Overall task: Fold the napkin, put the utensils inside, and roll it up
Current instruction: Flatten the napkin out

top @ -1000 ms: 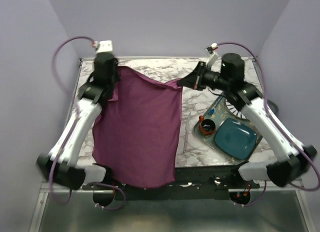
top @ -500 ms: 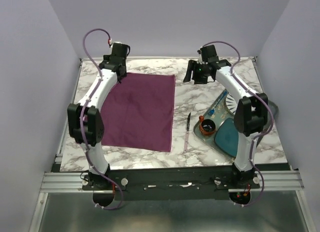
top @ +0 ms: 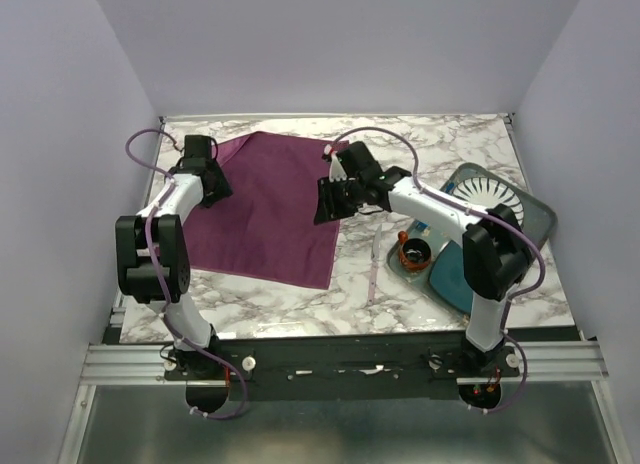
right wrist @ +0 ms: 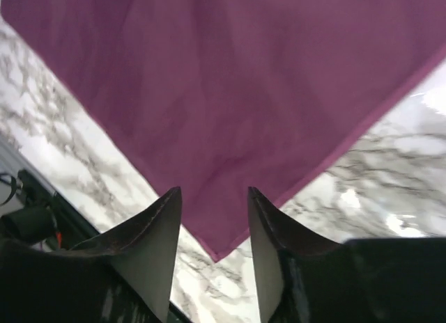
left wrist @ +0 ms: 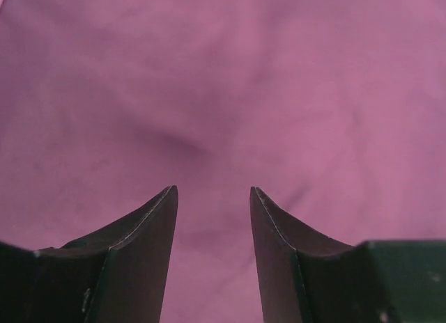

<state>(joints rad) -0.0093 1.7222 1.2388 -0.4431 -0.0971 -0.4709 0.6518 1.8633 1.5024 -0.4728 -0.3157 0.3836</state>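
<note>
The plum-purple napkin [top: 270,209] lies spread flat on the left half of the marble table [top: 420,144]. My left gripper [top: 208,182] hovers over its left part. In the left wrist view its jaws [left wrist: 212,191] stand open, with only purple cloth [left wrist: 223,79] beneath them. My right gripper [top: 328,204] hangs over the napkin's right edge. It is open [right wrist: 212,192], and a napkin corner [right wrist: 219,246] shows in the gap below, untouched. The silver knife [top: 373,267] lies on the marble just right of the napkin.
A grey tray [top: 535,212] at the right holds a white plate [top: 487,192], a teal plate [top: 452,274] and a small orange-rimmed dark cup [top: 412,252]. Purple walls close in the table on three sides.
A second ago both grippers held the napkin up by its far corners. They let it go and it dropped flat. Both arms have since drawn back toward me, over the cloth.
</note>
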